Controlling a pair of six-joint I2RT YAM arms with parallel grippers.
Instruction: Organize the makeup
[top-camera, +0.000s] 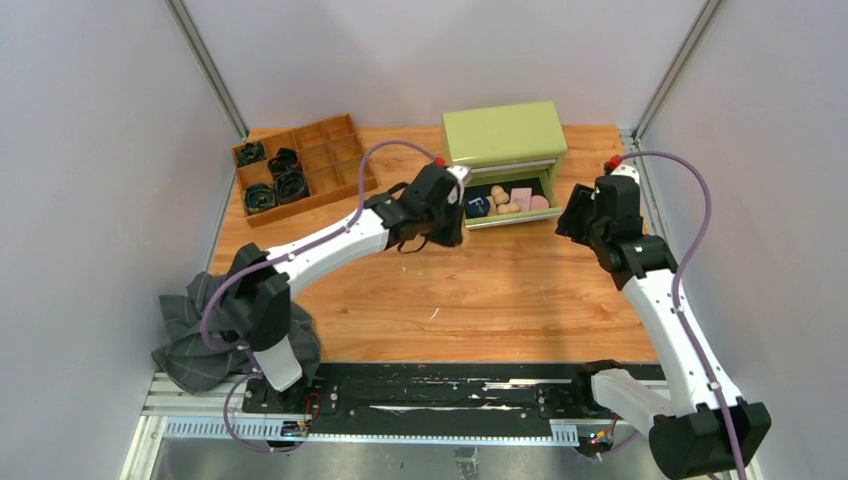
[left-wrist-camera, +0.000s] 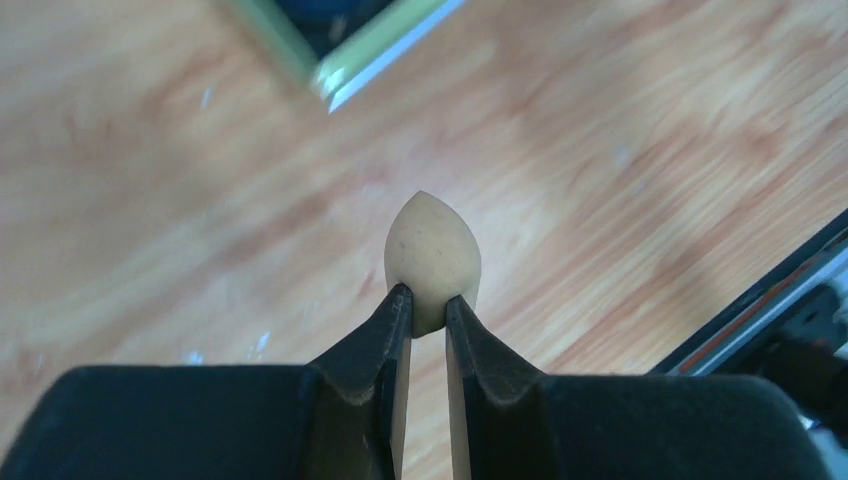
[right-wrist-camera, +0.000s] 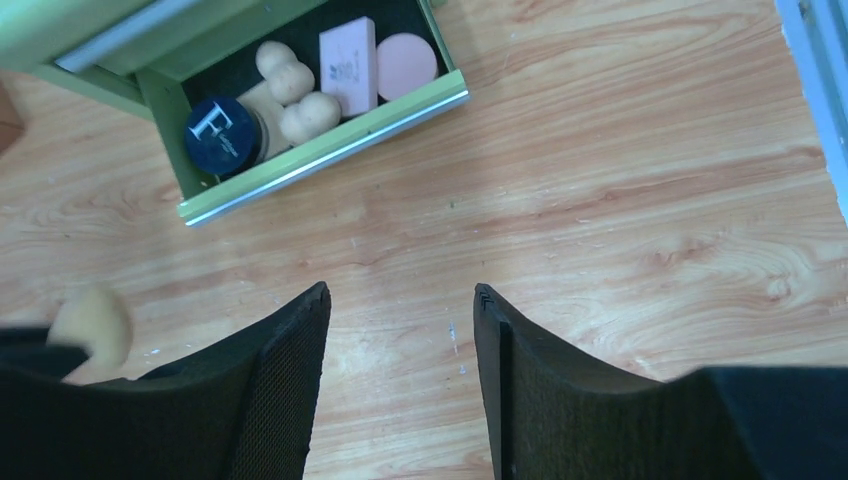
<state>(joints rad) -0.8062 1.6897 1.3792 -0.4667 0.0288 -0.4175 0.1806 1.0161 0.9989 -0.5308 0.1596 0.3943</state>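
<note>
Dark round compact (right-wrist-camera: 222, 137) marked "F"; left tool (left-wrist-camera: 428, 300) grips beige sponge (left-wrist-camera: 432, 255).

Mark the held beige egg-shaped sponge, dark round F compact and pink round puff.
beige egg-shaped sponge (left-wrist-camera: 432, 258): left wrist view, front face.
dark round F compact (right-wrist-camera: 222, 135): right wrist view, lid centre.
pink round puff (right-wrist-camera: 407, 66): right wrist view, its centre.

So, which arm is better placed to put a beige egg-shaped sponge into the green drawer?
Left: the left claw grips a beige egg-shaped sponge beside the green drawer; the right claw hangs open, empty.
</note>
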